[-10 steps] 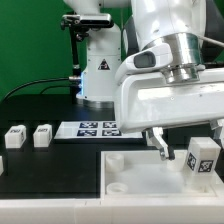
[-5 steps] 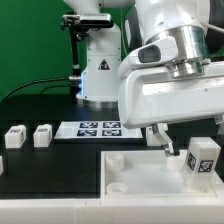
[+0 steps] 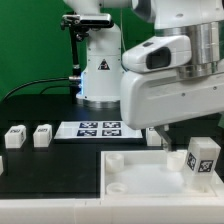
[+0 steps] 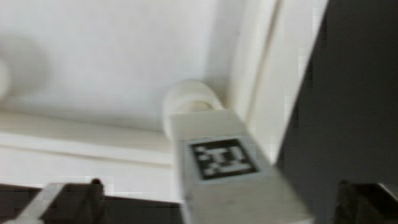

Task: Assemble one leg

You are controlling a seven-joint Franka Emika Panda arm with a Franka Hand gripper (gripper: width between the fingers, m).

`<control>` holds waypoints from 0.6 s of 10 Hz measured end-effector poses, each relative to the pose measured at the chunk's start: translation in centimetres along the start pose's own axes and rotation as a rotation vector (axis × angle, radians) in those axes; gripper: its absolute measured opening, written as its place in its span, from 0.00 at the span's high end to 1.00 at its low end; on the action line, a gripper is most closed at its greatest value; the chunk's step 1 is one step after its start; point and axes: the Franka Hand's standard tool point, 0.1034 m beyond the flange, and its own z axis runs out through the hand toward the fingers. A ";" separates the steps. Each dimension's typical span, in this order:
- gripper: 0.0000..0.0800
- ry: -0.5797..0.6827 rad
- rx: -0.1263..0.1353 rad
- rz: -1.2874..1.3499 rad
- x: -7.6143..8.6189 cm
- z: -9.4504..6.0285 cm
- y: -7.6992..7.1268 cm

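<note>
Fingers (image 4: 75, 203) were wide open, either side of the leg (image 4: 221, 150) standing on the white panel (image 3: 130, 167) at the exterior view's right; looked like pre-grasp, next needing straight descent, then closing.

We log the arm (image 3: 175, 85) rising over the last second: its white housing sits higher in the exterior view, and the round wrist flange climbs a little. The one visible finger (image 3: 160, 138) lifts with it, its tip slightly higher above the white board (image 3: 125, 172).
</note>
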 end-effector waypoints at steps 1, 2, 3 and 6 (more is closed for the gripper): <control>0.19 -0.096 -0.003 0.010 -0.9 -0.2 1.1; 0.19 -0.106 -0.002 0.010 -0.5 -0.2 1.1; 0.19 -0.106 -0.001 0.008 -0.6 -0.1 1.0; 0.19 -0.129 0.001 0.049 -0.2 0.0 0.9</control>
